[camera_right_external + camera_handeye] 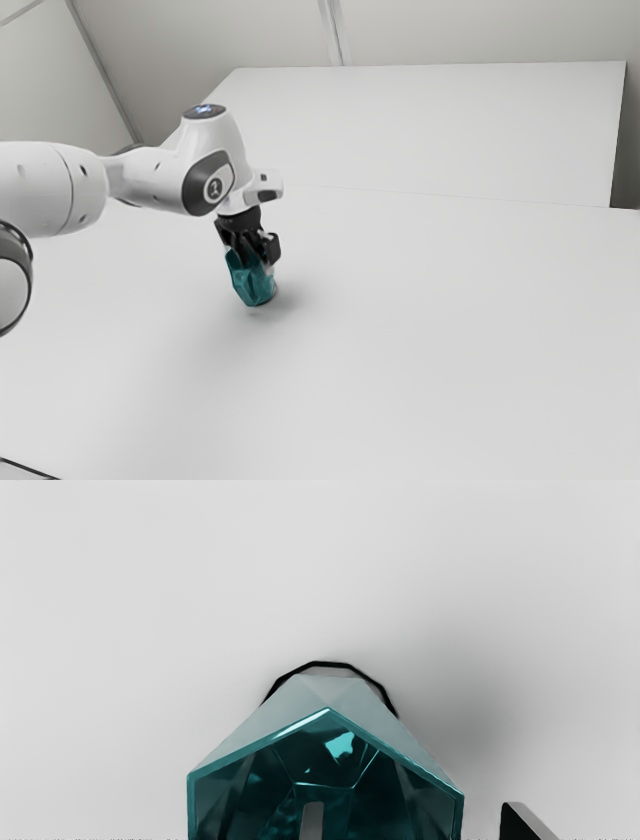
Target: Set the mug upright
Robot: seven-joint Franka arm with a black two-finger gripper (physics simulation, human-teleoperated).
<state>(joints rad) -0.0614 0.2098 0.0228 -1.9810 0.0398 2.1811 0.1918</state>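
Note:
The gripper (249, 240) points down at the teal faceted mug (254, 283) in the exterior view, its lower part overlapping the mug's upper end. In the wrist view the mug (327, 767) has its mouth toward my hand and its narrower base away from it, over a dark ring. The gripper (415, 821) stands open there across one wall of the mug: one finger reaches inside the mouth, the other is outside, with a gap to the wall. Whether the mug stands fully level or leans a little I cannot tell. No handle can be made out.
The wide white table (430, 340) extends around the mug, with a raised white panel (420, 130) behind it in the exterior view. A soft shadow lies beside the mug. The arm comes in from the exterior view's left.

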